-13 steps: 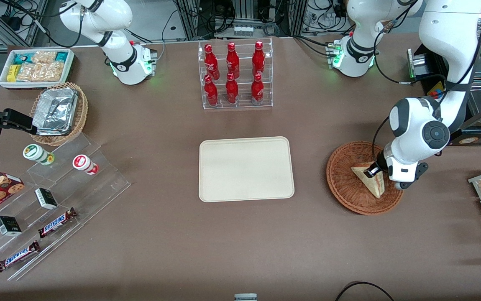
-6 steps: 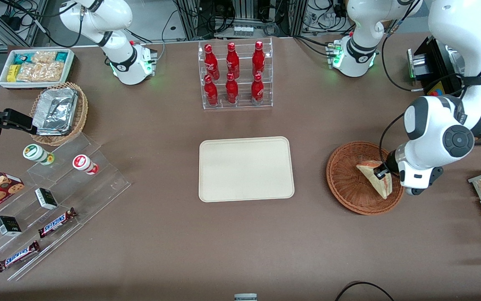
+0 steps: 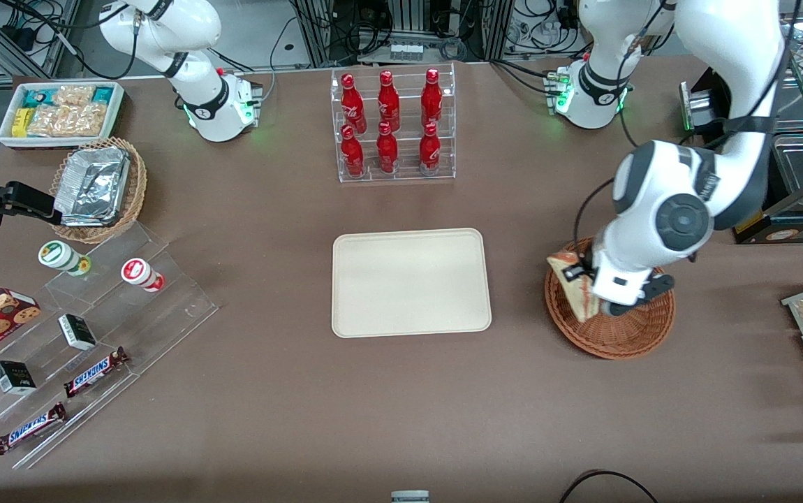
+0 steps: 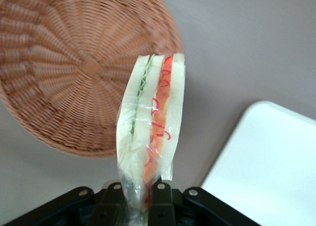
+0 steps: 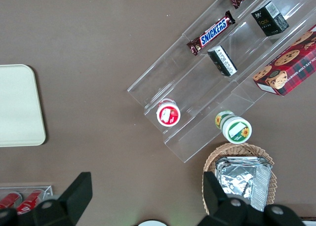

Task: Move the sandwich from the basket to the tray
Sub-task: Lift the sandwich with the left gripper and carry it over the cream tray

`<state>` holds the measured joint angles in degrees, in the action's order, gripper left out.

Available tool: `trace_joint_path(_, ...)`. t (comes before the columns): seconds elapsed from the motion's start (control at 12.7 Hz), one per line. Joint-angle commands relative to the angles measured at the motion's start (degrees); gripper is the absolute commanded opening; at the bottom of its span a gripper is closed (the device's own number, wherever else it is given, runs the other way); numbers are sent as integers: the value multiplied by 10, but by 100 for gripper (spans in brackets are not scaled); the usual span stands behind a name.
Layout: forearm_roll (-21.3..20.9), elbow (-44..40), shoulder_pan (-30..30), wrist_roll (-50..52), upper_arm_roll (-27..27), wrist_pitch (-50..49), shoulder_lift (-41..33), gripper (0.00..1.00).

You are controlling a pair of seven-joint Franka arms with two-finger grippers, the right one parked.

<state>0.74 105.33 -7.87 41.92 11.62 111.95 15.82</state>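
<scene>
I have the tool (image 3: pixel 585 278) clamped on the sandwich (image 3: pixel 573 290), its 2 fingers (image 4: pixel 158 194) pinching the wrapped wedge by one end so the rest hangs free ahead of the tool. In the wrist view the cut edge faces the camera, green layer on one slice and red-orange on the other, with clear film around it. I judge the grip is taken at the narrow end because that leaves the broad faces free to be laid flat when I set it down.

From the front, the sandwich is lifted off the weave and sits over the basket (image 3: pixel 611 335) rim on the side facing the tray (image 3: pixel 412 283). The basket itself lies under and slightly back from the tool, and nothing else shows inside it. The tray lies ahead of the tool on the counter (image 3: pixel 513 405), well apart from it, with nothing on it; one rounded corner (image 4: pixel 266 157) already shows in the wrist view just past the hanging wedge.

I read this as the carry stage: pickup done, placement not yet. The film looks slippery, and the pinch is thin, so I would move across gently and lower before letting go
</scene>
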Motion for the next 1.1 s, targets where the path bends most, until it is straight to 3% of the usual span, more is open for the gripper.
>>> trace_joint_path(0.0, -2, -28, -64, 18, -5, -15, 21, 0)
trace_joint_path(0.55, -5, -133, -177, 25, -5, -9, 120, 0)
trace_joint_path(1.02, -4, -209, -234, 110, -6, 43, 199, 0)
